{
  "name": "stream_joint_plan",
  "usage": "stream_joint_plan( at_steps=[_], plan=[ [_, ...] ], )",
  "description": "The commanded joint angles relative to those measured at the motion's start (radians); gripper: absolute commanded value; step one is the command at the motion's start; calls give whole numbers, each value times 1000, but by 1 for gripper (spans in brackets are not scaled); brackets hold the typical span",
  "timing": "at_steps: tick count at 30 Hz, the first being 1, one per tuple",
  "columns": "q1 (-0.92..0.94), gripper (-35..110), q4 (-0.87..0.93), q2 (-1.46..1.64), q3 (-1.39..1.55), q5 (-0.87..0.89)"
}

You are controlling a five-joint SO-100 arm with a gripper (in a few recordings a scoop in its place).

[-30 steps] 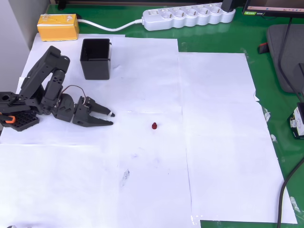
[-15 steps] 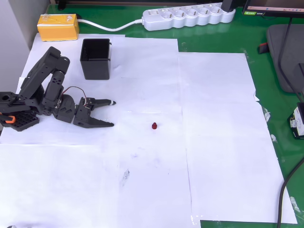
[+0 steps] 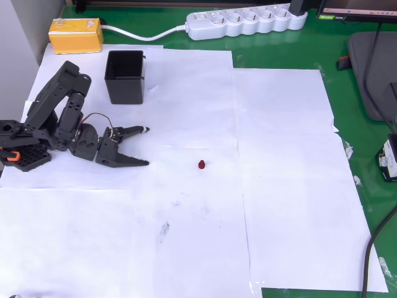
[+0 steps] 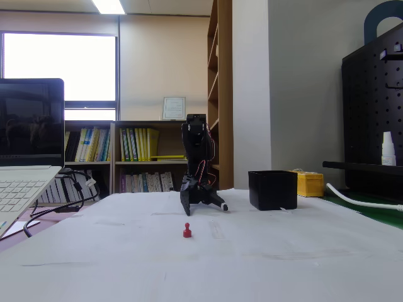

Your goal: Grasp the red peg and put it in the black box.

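- My gripper (image 3: pixel 147 146) sits low over the white paper sheets (image 3: pixel 279 186) at the left of the overhead view, its two fingers spread wide apart with nothing between them.
- One finger, white at the tip, points toward the upper right in the overhead view; the other lies lower and reaches to the right.
- In the fixed view my gripper (image 4: pixel 204 202) hangs down close to the paper, in front of my folded arm.
- The red peg (image 3: pixel 201 164) stands on the paper to the right of my fingers, apart from them and touching nothing.
- In the fixed view the red peg (image 4: pixel 187 231) stands upright and alone, nearer the camera than my gripper.
- The black box (image 3: pixel 124 76) stands upright on the paper above my gripper in the overhead view, its open mouth facing up.
- Its inside is dark; I think it holds nothing, though shadow covers the bottom.
- In the fixed view the black box (image 4: pixel 272 189) stands to the right of my arm, and only its outer walls can be seen.
- A yellow box (image 3: pixel 76 35) lies on the green table (image 3: pixel 279 53) up and to the left of the black box, with its top closed.
- A white power strip (image 3: pixel 245 22) lies along the far edge of the table.
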Motion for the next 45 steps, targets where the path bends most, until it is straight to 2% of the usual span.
stream_joint_plan(
  at_steps=[1,6,25,31,36,45],
  plan=[
    [20,48,-21,-12,8,-12],
    [31,52,-15,-8,35,-6],
    [43,52,-57,118,298,34],
    [34,51,-21,146,413,38],
    [31,51,69,123,457,43],
    [54,51,456,-43,538,58]
  ],
)
